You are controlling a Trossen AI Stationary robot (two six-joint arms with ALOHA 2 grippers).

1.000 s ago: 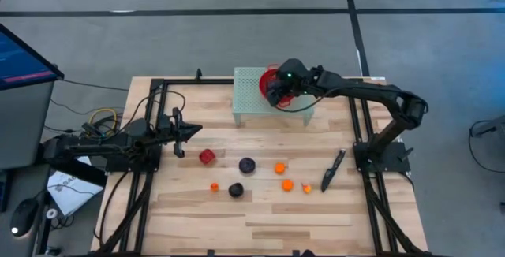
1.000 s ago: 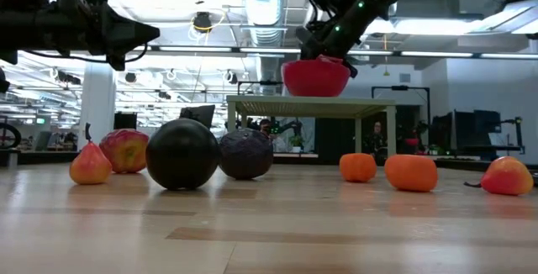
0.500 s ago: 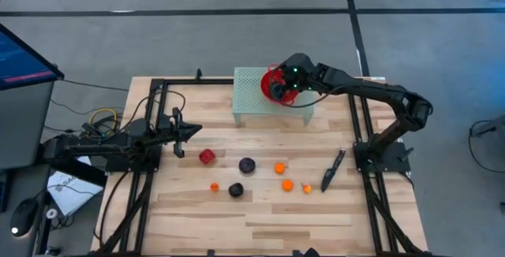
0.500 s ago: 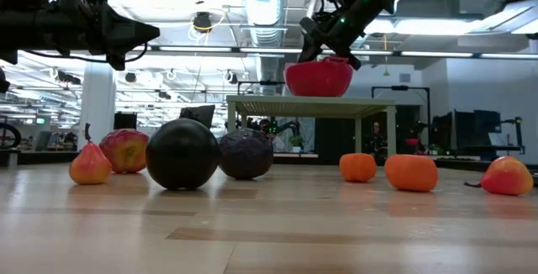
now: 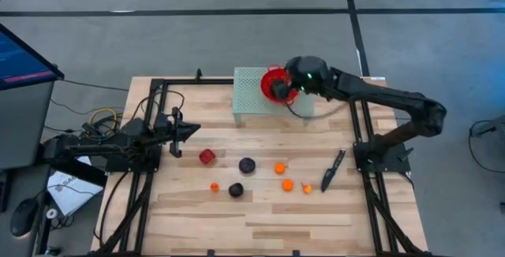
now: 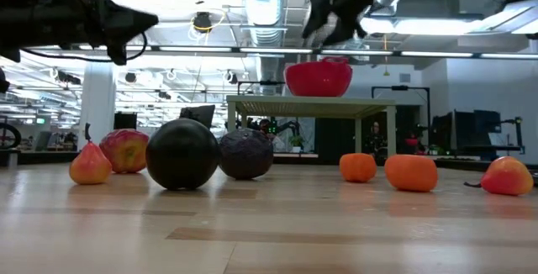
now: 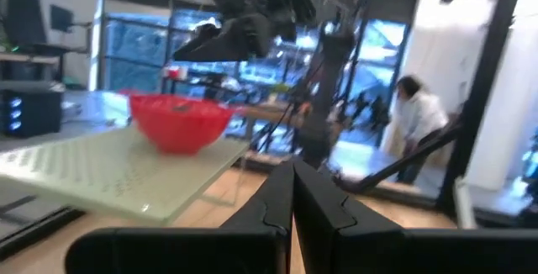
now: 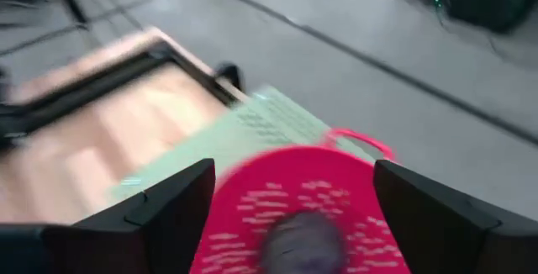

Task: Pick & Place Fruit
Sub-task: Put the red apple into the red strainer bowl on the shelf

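Hovering right gripper [image 5: 278, 88] fingers spread above red bowl [image 6: 318, 77] on the pale green stand [image 5: 251, 93], upper centre; one dark fruit [image 8: 300, 242] inside; remaining fruit [image 5: 247, 165] scattered lower centre: red, purple, black, small orange; likely light, rigid, roll-prone; pinch across the middle; left gripper [image 7: 292, 192] pressed together, waiting mid-left.

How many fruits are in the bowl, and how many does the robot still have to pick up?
Done: one dark fruit lies in the red bowl on the green stand.
In hand: nothing. The right gripper is open above the bowl; the left gripper waits shut at the table's left.
Left: seven on the table, namely the red fruit, two dark fruits and four orange fruits.
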